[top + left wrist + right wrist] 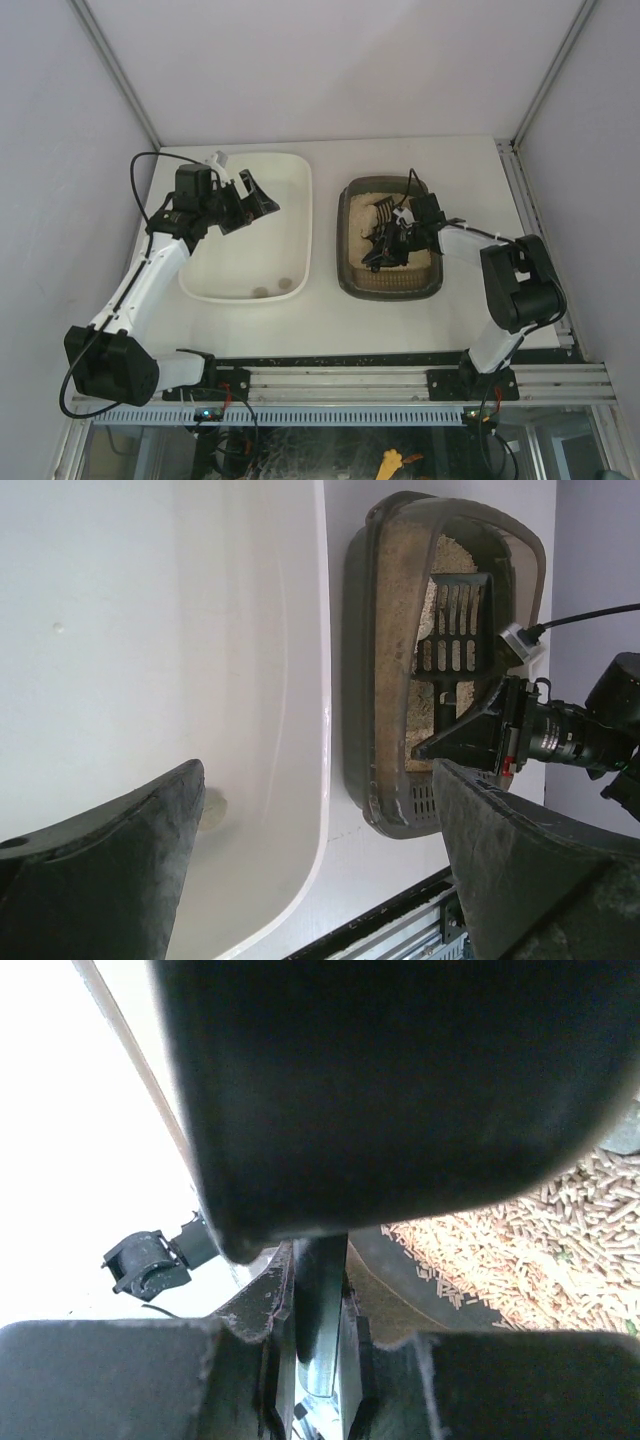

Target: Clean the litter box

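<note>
The litter box (345, 278) is a dark translucent tray with beige pellet litter, right of centre; it also shows in the left wrist view (358, 680). My right gripper (386, 247) is inside it, shut on the handle of the black slotted scoop (386, 212), whose head is held above the litter at the far end (455, 630). In the right wrist view the right gripper (320, 1260) clamps the scoop handle (322, 1310), with litter (530, 1250) to the right. My left gripper (262, 203) hovers open and empty over the white tub, also seen in its wrist view (320, 850).
The cream-white tub (305, 230) stands left of the litter box, with two small clumps (272, 289) at its near end; one shows in the left wrist view (215, 808). A metal rail (400, 385) runs along the near edge. Enclosure walls stand on three sides.
</note>
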`<state>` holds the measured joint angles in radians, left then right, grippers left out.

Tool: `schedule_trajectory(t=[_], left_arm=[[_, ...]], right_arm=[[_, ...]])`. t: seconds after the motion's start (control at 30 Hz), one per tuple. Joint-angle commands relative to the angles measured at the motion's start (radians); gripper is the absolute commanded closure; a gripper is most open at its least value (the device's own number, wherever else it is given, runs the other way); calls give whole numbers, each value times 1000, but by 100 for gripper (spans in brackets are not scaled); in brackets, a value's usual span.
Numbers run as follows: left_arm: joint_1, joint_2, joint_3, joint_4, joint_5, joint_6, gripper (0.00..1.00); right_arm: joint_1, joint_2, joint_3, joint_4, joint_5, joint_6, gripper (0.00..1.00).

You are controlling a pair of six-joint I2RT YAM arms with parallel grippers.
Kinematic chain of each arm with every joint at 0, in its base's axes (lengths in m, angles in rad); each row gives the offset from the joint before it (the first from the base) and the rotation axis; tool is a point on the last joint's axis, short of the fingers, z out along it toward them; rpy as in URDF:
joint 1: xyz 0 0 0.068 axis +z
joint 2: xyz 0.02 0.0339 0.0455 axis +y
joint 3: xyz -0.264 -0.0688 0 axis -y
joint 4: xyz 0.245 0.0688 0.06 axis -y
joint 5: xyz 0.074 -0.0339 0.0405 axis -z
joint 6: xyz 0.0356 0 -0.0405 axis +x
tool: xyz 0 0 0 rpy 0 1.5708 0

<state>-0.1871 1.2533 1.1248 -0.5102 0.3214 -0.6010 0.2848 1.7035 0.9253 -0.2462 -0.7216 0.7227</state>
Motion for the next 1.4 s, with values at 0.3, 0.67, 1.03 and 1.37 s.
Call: schedule_trajectory(t=[0.3,0.67,1.03,1.37], left_arm=[[8,-11,-18,38,-7,6,2],[8,-32,-28,53,-57,22,3],[7,-32,-37,64,-87,28,3],[7,-33,-42,64,-101,41,3]], right_arm=[[23,-268,-108,88,11,85,100],[34,-436,-431,459,34,88,100],[-45,-213,-669,1403,-203,321,100],[-85,-47,-691,1735,-251,459,100]])
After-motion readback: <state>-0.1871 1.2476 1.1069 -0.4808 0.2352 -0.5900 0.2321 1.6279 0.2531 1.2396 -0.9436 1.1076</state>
